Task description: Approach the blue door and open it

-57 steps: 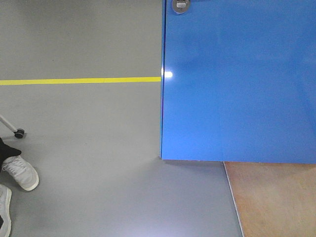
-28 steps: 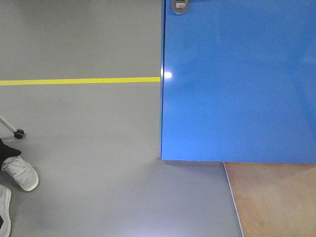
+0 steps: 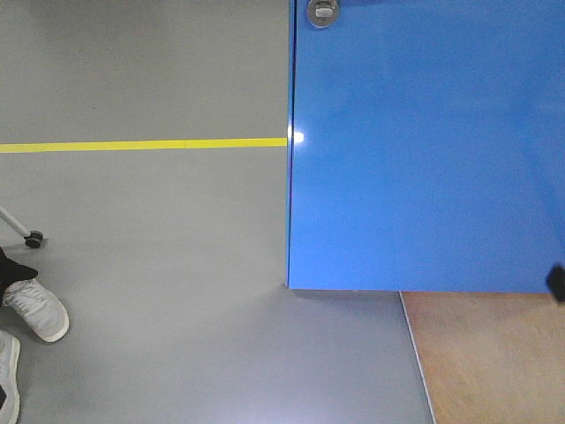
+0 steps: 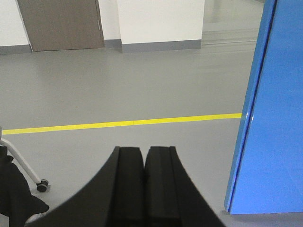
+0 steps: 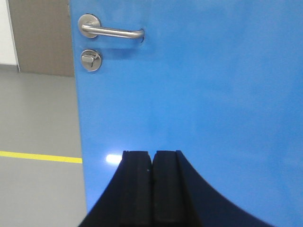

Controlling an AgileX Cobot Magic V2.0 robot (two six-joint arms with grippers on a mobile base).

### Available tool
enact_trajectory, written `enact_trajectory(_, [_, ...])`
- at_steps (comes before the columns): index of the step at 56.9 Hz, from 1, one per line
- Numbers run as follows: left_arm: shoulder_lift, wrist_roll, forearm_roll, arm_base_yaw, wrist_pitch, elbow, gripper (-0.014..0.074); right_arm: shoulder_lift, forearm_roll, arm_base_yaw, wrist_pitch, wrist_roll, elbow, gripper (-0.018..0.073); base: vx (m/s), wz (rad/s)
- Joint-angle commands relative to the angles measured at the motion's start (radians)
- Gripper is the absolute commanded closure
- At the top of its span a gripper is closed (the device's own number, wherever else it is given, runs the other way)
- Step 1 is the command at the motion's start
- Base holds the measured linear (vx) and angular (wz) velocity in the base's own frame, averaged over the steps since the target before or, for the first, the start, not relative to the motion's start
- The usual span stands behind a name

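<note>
The blue door (image 3: 428, 150) fills the right of the front view, its left edge near the middle and its round thumb-turn lock (image 3: 323, 11) at the top. In the right wrist view the blue door (image 5: 199, 80) faces me, with the silver lever handle (image 5: 111, 30) and lock (image 5: 90, 59) at upper left. My right gripper (image 5: 152, 153) is shut and empty, pointing at the panel below the handle. My left gripper (image 4: 144, 150) is shut and empty, aimed at the grey floor left of the blue door's edge (image 4: 251, 109). A dark bit of arm (image 3: 556, 281) shows at the front view's right edge.
A yellow floor line (image 3: 141, 144) runs across the grey floor left of the door. A person's white shoes (image 3: 35, 309) and a caster wheel (image 3: 33, 238) are at the lower left. Brown flooring (image 3: 494, 353) lies below the door. A brown door (image 4: 59, 23) stands far back.
The view has crept slightly: the yellow line and the highlight on the door sit a little lower. A dark piece of arm has come in at the right edge of the front view.
</note>
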Motion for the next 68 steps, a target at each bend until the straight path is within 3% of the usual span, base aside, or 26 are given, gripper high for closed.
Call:
enact_trajectory(1, [-0.012, -0.007, -0.003, -0.006, -0.085, -0.026, 0.0524, -0.093, 0.056, -0.006, -0.102, -0.006, 0.072, 0.0547, 0.0, 0.0])
enact_trajectory(10, [-0.012, -0.007, -0.003, -0.006, -0.085, -0.026, 0.0524, -0.275, 0.116, -0.006, -0.102, -0.006, 0.239, 0.0547, 0.0, 0.0])
enact_trajectory(21, [-0.012, -0.007, -0.003, -0.006, -0.085, -0.026, 0.0524, -0.442, 0.073, -0.009, 0.008, -0.052, 0.29, 0.0547, 0.0, 0.0])
enact_trajectory(68, [-0.013, -0.007, -0.003, -0.006, -0.084, -0.026, 0.0524, -0.436, 0.06, -0.009, 0.012, -0.06, 0.29, 0.0547, 0.0, 0.0])
